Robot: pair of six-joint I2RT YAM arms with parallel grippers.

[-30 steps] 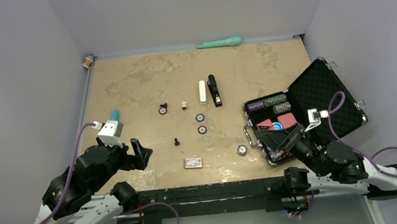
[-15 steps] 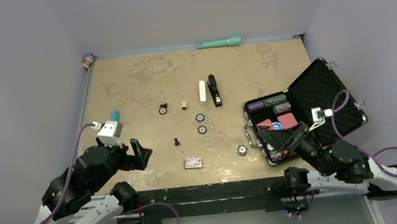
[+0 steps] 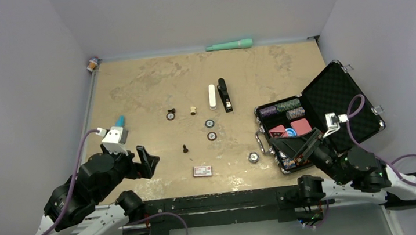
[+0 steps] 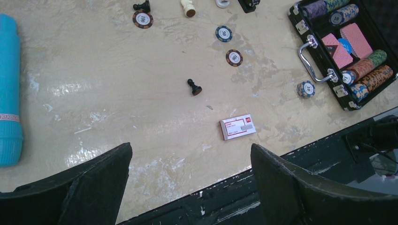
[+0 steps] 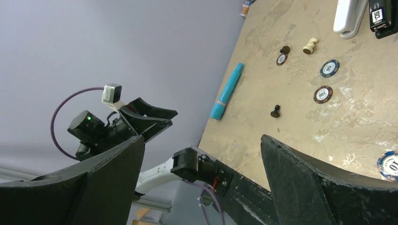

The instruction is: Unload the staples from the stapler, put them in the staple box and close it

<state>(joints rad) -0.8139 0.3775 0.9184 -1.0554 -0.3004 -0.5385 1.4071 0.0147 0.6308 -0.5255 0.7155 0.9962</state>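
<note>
Left of the open chip case [image 3: 332, 96], well apart from it, the stapler [image 3: 225, 95] is lying flat, untouched. A white bar [image 3: 211, 96] is lying just beside it, on the side away from the case. I am hovering my right claw [image 3: 300, 141] over the case's near edge, jaws spread wide, gripping nothing. My left claw [image 3: 146, 160] is hanging far left of the case, well apart from the stapler, jaws likewise gaping and empty. A small card box [image 3: 202, 170] is lying left of the case's near end.

matt black plastic stapler [image 3: 225, 95], smooth white plastic bar [image 3: 212, 96], scuffed mottled tabletop [image 3: 144, 89], foam-lined case [image 3: 335, 98]
</note>
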